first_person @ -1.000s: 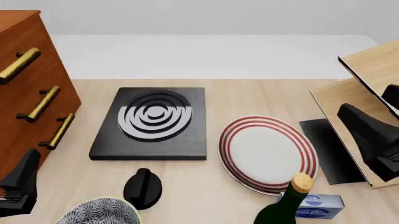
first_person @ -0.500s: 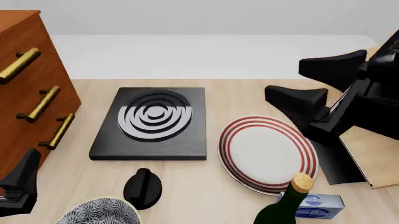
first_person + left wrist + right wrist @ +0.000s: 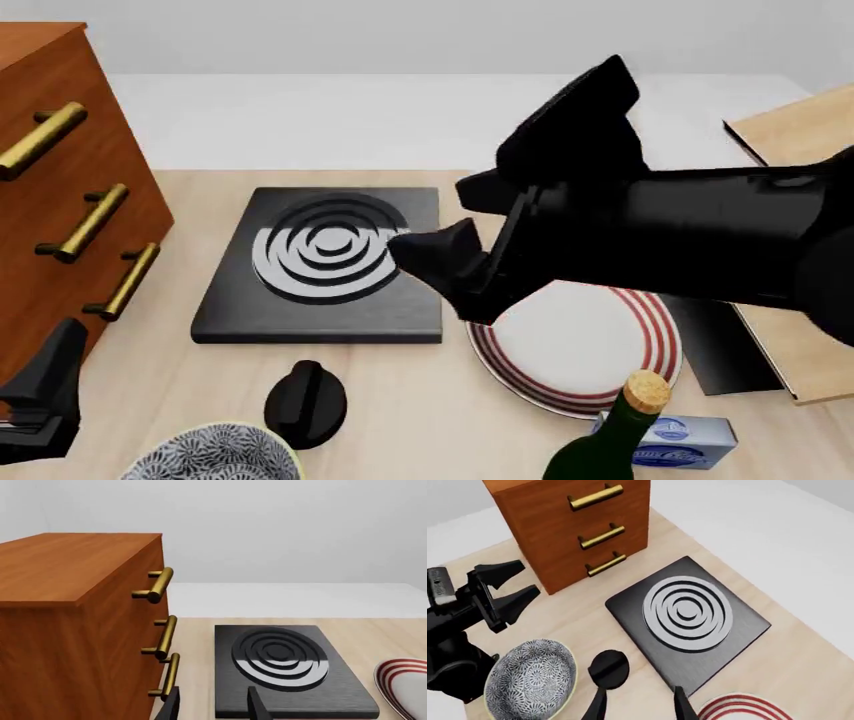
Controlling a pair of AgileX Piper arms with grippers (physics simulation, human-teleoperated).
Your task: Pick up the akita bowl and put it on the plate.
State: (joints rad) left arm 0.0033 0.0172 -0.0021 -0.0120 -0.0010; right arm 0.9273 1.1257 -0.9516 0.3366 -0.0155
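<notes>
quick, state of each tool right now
Left tool: open, holding nothing.
Right tool: open, holding nothing, above the table.

akita bowl (image 3: 530,682) is white with a dense blue-grey floral print, plate (image 3: 587,345) is white with red rings, slab (image 3: 327,265) is black with grey-white rings, worktop (image 3: 400,410) is pale wood.

No readable text appeared in any view. A small blue and white box (image 3: 681,441) at about five o'clock on the table, just beside the corked bottle (image 3: 607,436), carried a round blue label mark, too blurred to read.
</notes>
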